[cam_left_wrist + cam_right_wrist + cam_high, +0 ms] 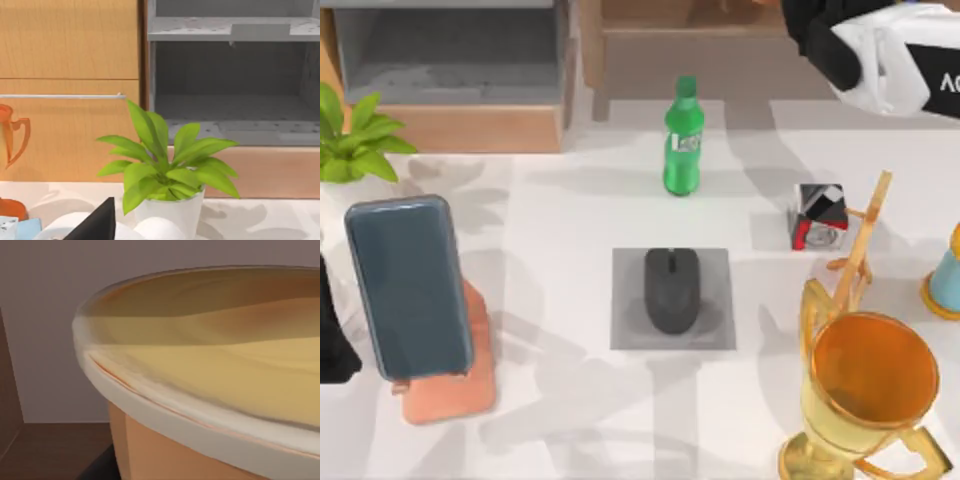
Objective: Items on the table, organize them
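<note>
Slim blue-grey smartphone (408,287) propped on a salmon stand (450,385) at table (560,440) left; black oval mouse (671,290) flat on a grey pad (720,300), centre. Smooth, rounded shells (likely slippery): risk of tipping the phone off its perch or knocking the trophy (865,395). Jaws: cannot tell.

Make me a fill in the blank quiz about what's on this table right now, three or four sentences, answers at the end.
1. The black mouse lies on a grey ____.
2. The smartphone leans on a pink ____ at the table's left side.
3. The bottle standing behind the mouse is coloured ____.
4. The gold trophy cup stands at the table's ____ side.

Missing words: pad; stand; green; right
</note>
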Controlling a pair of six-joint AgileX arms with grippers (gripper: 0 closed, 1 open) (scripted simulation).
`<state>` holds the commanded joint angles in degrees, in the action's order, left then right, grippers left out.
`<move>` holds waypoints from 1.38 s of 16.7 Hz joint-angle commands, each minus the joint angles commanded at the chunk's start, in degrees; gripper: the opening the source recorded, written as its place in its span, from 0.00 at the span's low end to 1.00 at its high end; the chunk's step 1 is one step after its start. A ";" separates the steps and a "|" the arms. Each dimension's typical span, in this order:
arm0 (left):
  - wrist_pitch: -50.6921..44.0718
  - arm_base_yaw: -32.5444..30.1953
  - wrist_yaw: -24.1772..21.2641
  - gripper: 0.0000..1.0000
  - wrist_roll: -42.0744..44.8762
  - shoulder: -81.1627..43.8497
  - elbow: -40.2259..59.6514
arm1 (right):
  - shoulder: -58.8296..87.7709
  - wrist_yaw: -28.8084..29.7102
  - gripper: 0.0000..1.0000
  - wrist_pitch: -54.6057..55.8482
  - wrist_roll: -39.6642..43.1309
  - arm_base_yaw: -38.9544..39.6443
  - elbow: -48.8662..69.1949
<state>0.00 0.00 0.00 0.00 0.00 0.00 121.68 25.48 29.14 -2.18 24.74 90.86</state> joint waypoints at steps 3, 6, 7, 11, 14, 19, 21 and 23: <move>0.00 0.00 0.00 1.00 0.00 0.00 0.00 | 0.77 1.91 0.00 -1.68 0.66 0.56 1.15; 0.00 0.00 0.00 1.00 0.00 0.00 0.00 | 0.77 1.91 0.00 -1.68 0.66 0.56 1.15; 0.00 0.00 0.00 1.00 0.00 0.00 0.00 | 0.52 1.81 0.00 -1.56 0.50 0.23 0.94; 0.00 0.00 0.00 1.00 0.00 0.00 0.00 | 0.30 1.92 0.00 -1.45 0.71 0.18 1.07; 0.00 0.00 0.00 1.00 0.00 0.00 0.00 | 0.08 1.75 0.00 -1.25 0.56 0.44 1.40; 0.00 0.00 0.00 1.00 0.00 0.00 0.00 | 0.17 1.76 0.00 -1.33 0.50 0.56 1.41; 0.00 0.00 0.00 1.00 0.00 0.00 0.00 | 0.57 1.84 0.00 -1.49 0.54 0.64 1.40; 0.00 0.00 0.00 1.00 0.00 0.00 0.00 | 0.77 1.91 0.00 -1.68 0.66 0.56 1.15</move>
<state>0.00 0.00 0.00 0.00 0.00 0.00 122.44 27.39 27.46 -1.52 25.30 92.01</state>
